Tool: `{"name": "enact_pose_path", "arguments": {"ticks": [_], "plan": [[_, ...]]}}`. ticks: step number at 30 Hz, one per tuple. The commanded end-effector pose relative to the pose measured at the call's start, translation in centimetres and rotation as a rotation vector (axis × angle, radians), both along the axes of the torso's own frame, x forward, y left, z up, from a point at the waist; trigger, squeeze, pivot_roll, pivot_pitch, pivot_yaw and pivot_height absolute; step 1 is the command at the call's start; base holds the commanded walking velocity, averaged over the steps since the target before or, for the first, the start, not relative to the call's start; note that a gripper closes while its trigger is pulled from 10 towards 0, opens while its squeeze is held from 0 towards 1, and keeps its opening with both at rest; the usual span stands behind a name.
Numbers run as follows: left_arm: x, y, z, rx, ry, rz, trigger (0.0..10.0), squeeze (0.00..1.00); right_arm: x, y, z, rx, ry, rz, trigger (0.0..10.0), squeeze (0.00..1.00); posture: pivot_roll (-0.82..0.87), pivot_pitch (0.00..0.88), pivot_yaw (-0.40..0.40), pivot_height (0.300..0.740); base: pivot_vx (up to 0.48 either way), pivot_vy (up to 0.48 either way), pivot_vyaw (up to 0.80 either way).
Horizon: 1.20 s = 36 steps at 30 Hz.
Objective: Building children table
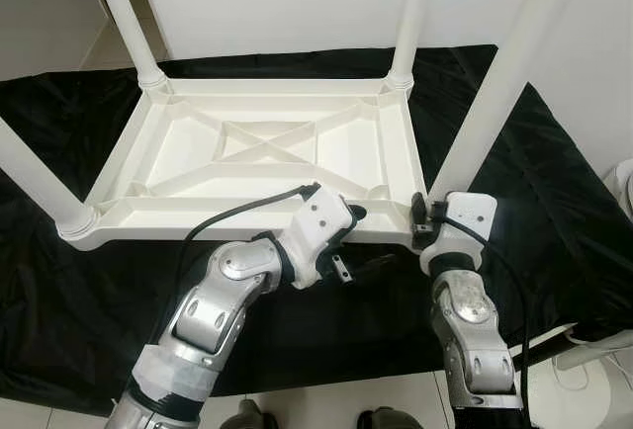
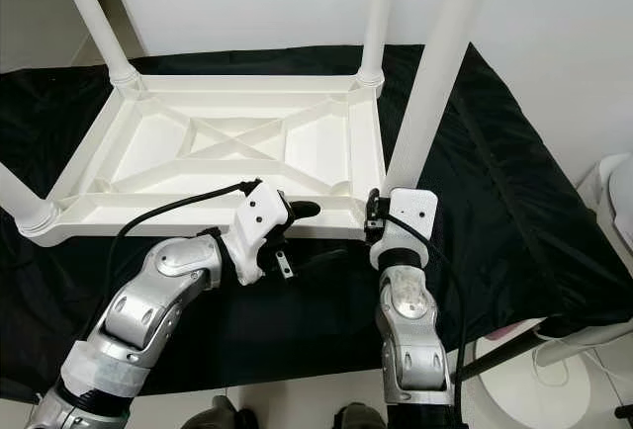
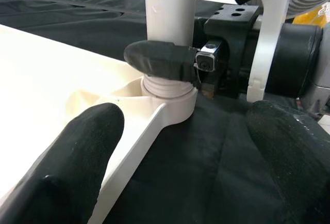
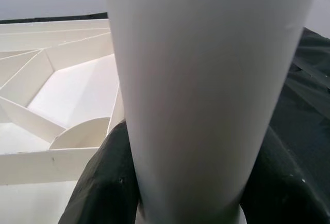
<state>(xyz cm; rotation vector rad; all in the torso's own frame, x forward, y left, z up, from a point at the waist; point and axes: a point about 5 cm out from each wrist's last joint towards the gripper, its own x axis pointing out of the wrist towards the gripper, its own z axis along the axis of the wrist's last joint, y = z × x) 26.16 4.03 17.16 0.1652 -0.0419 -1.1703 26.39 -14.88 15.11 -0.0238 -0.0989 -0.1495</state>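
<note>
An upturned white plastic table top (image 1: 262, 152) lies underside-up on a black cloth (image 1: 554, 202), its cross-braced ribs exposed. Four white legs stand in its corner sockets: two at the far corners, toward 11 and 1 o'clock, one at the near-left corner (image 1: 40, 187) toward 9 o'clock, and the near-right leg (image 1: 504, 73) toward 3 o'clock.

The right gripper (image 4: 170, 193) clasps the near-right leg low down, just above its socket; in the right wrist view its black fingers (image 4: 103, 182) press against both sides of the leg. The threaded base of this leg (image 3: 167, 87) sits in the corner collar, and a few thread turns show above the rim, so it appears not fully screwed home.

The left gripper (image 3: 180, 152) hovers at the near edge of the table top, toward 6 o'clock, its fingers (image 3: 77, 152) spread wide and holding nothing, aimed at that same corner.

Judged progress: all four legs are in place. What seems left is tightening the last leg and turning the table upright.
</note>
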Motion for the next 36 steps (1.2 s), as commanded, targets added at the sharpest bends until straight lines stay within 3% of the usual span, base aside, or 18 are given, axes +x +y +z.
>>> {"name": "enact_pose_path", "arguments": {"ticks": [1,2,3,4,9,11,12,19,22,25,27,31,32,36], "plan": [[0.2,0.2,-0.1,0.006,-0.004,0.033,10.0,0.00,-0.2,-0.1,0.4,0.025,-0.014,-0.024,10.0,0.00,-0.19,0.045,0.079,0.740,0.000,0.000,0.00],[0.3,0.3,-0.1,0.007,-0.004,0.035,10.0,0.00,-0.2,-0.3,0.6,0.028,-0.023,-0.020,10.0,0.26,-0.19,0.045,0.080,0.740,0.000,0.000,0.00],[0.3,0.3,-0.1,0.007,-0.004,0.035,10.0,0.00,-0.2,-0.3,0.6,0.028,-0.023,-0.020,10.0,0.26,-0.19,0.045,0.080,0.740,0.000,0.000,0.00],[0.3,0.3,-0.1,0.007,-0.005,0.036,10.0,0.00,-0.2,-0.5,0.8,0.027,-0.036,-0.007,10.0,1.00,-0.18,0.045,0.080,0.740,0.000,0.000,0.00],[0.3,0.3,-0.1,0.006,-0.005,0.037,10.0,0.00,-0.1,-1.5,1.3,0.015,-0.055,0.077,10.0,1.00,-0.18,0.048,0.082,0.740,0.000,0.000,0.00],[0.2,0.4,-0.1,0.007,-0.003,0.038,10.0,0.00,0.0,-2.3,1.3,-0.015,-0.038,0.213,10.0,1.00,-0.18,0.050,0.082,0.740,0.000,0.000,0.00],[0.2,0.4,-0.1,0.008,-0.003,0.038,10.0,0.00,0.0,-2.7,1.3,-0.034,-0.028,0.279,10.0,0.00,-0.18,0.052,0.083,0.740,0.000,0.000,0.00],[0.2,0.4,-0.1,0.008,0.000,0.036,10.0,0.00,-0.2,-3.7,1.3,-0.085,0.007,0.508,10.0,0.00,-0.18,0.054,0.084,0.740,0.000,0.000,0.00],[0.4,0.3,0.0,0.007,-0.004,0.033,10.0,0.00,0.2,-3.9,1.3,-0.186,0.052,0.745,10.0,0.00,-0.19,0.048,0.093,0.740,0.000,0.000,0.00],[0.5,0.2,0.0,0.006,-0.005,0.032,10.0,0.00,0.5,-4.0,1.4,-0.196,0.062,0.777,10.0,0.00,-0.18,0.046,0.093,0.740,0.000,0.000,0.00],[0.6,0.2,0.2,0.004,-0.014,0.035,10.0,0.00,1.4,-4.1,1.2,-0.239,0.103,0.867,10.0,0.00,-0.18,0.046,0.092,0.740,0.000,0.000,0.00],[0.6,0.2,0.2,0.003,-0.015,0.036,10.0,0.00,1.5,-4.1,1.1,-0.241,0.113,0.889,10.0,0.00,-0.18,0.046,0.092,0.740,0.000,0.000,0.00],[0.7,0.2,0.3,0.002,-0.016,0.041,10.0,0.00,1.8,-4.4,1.0,-0.260,0.112,0.880,0.0,0.00,-0.18,0.047,0.087,0.740,0.000,0.000,0.00],[0.7,0.3,0.3,0.003,-0.018,0.048,10.0,0.00,2.0,-4.9,0.6,-0.277,0.127,0.860,0.0,0.00,-0.16,0.058,0.076,0.740,0.000,0.000,0.00]]}}
